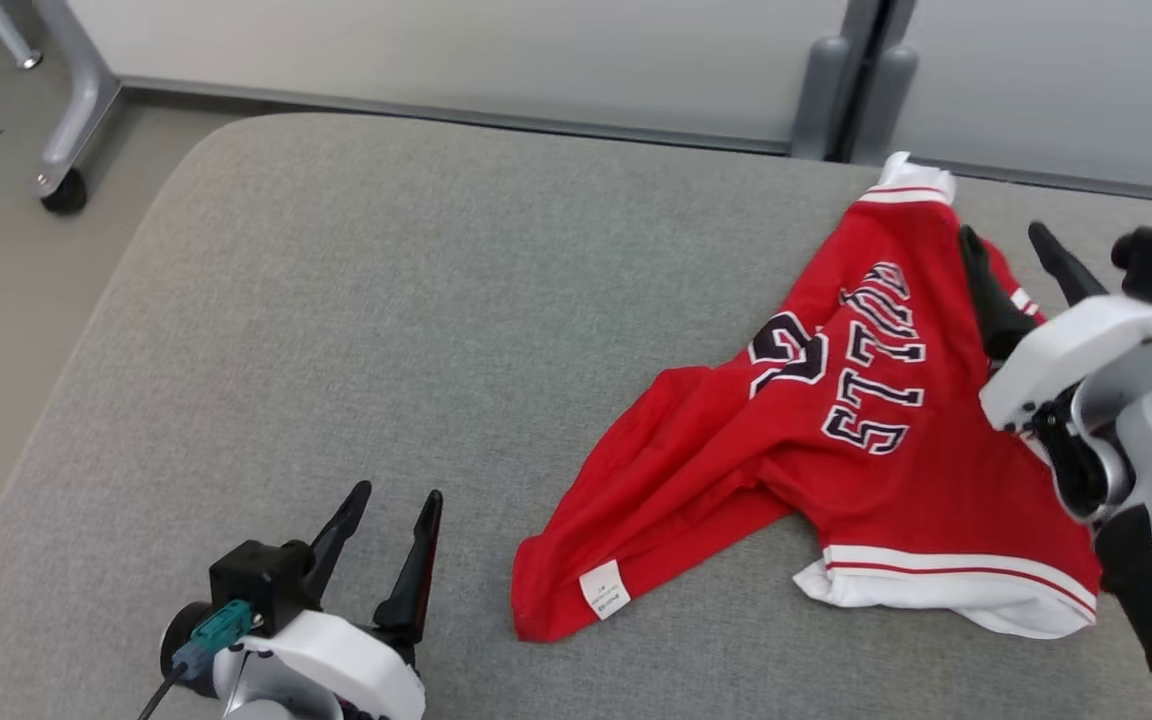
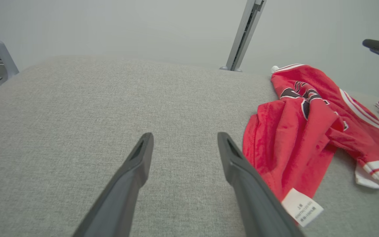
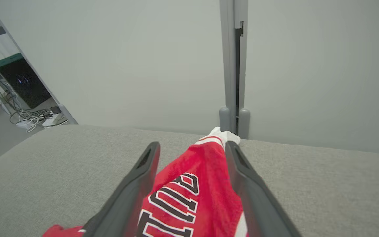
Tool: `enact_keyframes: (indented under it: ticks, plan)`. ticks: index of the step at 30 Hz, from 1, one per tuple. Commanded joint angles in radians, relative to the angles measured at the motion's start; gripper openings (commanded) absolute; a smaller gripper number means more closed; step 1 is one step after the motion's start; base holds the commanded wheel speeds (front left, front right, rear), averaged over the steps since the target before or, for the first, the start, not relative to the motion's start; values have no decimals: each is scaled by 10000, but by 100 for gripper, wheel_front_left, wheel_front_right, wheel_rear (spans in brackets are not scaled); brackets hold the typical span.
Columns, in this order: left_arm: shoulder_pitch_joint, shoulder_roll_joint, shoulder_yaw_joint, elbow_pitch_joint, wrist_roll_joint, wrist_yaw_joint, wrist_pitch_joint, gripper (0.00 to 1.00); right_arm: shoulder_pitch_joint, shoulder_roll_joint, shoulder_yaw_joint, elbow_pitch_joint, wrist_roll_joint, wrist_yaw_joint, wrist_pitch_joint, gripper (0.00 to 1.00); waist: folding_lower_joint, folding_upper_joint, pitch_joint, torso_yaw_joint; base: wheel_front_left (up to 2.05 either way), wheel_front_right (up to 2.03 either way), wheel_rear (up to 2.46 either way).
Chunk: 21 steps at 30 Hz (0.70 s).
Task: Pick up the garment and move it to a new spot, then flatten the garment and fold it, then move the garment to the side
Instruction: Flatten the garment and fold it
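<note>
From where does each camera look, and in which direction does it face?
Head view: on the robot's head, looking down at the grey cushion and the garment; the left gripper and the right gripper show.
Left wrist view: low over the cushion, looking along its open fingers toward the wall; garment at right.
Right wrist view: above the garment, along its open fingers toward the wall.
All three share the garment.

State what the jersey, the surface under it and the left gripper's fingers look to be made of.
The garment: soft knit cloth, probably synthetic jersey, matte; it drapes and creases, with stitched hems. The surface: grey woven upholstery, matte; flecked weave, rounded padded-looking edge. The left gripper's fingers: dark matte plastic or rubber, likely; smooth, moulded, with a recess.
</note>
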Motion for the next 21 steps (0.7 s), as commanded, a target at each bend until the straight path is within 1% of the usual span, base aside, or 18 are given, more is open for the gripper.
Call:
enact_keyframes:
  ticks: [1,5,8,11,13,14,16,19,21]
  plan:
    - [209,145,106,-55,-64,104,-29,100,516,-86,91,-235,306,-2,-237,100,0,0,-762,-745,0,0,0]
    - [700,399,415,-385,5,325,-36,100,1807,-398,200,-1076,885,0,-670,100,0,0,-1318,-1345,0,0,0]
    - [1135,503,741,-755,156,524,-39,100,2847,-538,44,-1571,1171,0,-812,100,0,0,-1575,-1700,0,0,0]
    - [1512,515,1017,-1074,337,630,-28,100,3892,-616,-147,-2037,1406,0,-844,100,0,0,-1722,-1934,0,0,0]
    - [1673,500,1176,-1261,474,648,-29,100,4548,-612,-214,-2396,1551,0,-651,100,0,0,-1735,-2013,0,0,0]
    - [1673,500,1176,-1261,474,648,-29,100,4548,-612,-214,-2396,1551,0,-651,100,0,0,-1735,-2013,0,0,0]
    - [1814,471,1305,-1408,618,612,-29,100,5087,-574,-179,-2792,1712,0,-406,100,0,0,-1730,-2063,0,0,0]
    - [1992,448,1484,-1498,861,595,-30,100,5687,-503,-64,-3259,1879,0,108,100,0,0,-1718,-2095,0,0,0]
    - [2033,404,1572,-1498,964,545,-30,100,5935,-451,-14,-3329,1905,0,593,100,0,0,-1724,-2063,0,0,0]
